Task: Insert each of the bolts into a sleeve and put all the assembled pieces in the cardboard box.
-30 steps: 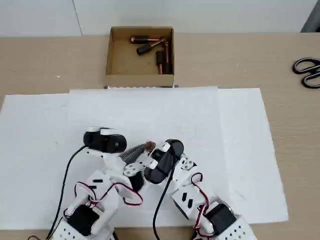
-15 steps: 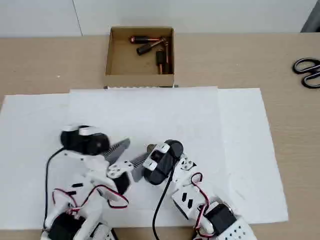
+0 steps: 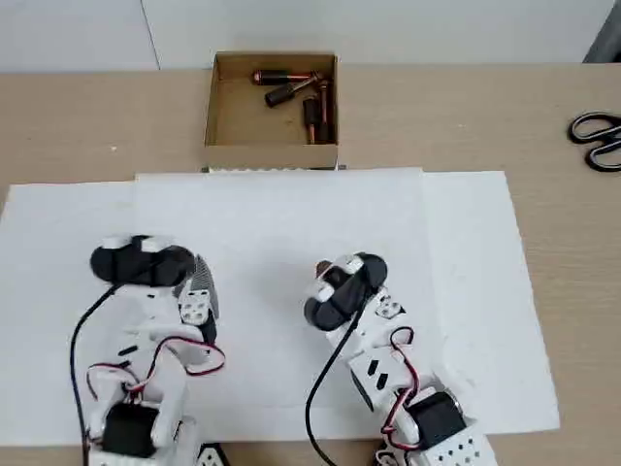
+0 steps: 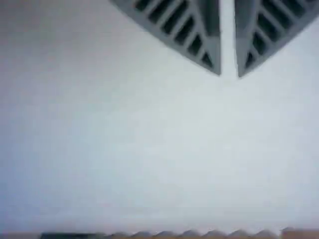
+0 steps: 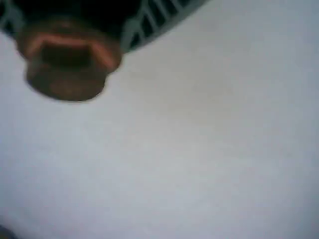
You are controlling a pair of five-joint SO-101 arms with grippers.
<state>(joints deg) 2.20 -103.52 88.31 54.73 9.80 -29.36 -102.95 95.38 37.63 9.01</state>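
My right gripper [image 5: 75,20] is shut on an assembled piece: a copper hex bolt head [image 5: 65,67] pokes out of a black sleeve between the grey fingers [image 5: 149,20], just above the white paper. In the high view the right arm's wrist [image 3: 344,286] covers that piece, near the middle of the paper. My left gripper [image 4: 228,74] hovers over bare paper with its fingers together, a thin slit between them and nothing held. It sits at the left [image 3: 202,286], well apart from the right arm. The cardboard box [image 3: 272,155] at the back holds several assembled pieces [image 3: 291,92].
A large white paper sheet [image 3: 291,223] covers the wooden table in front of the box. Black scissors [image 3: 597,141] lie at the far right edge. Each arm's cables trail toward the near table edge.
The left gripper, which met the right gripper at the piece, opened and drew back to the left, then closed with nothing in it. The right arm lifted slightly right, keeping the piece.
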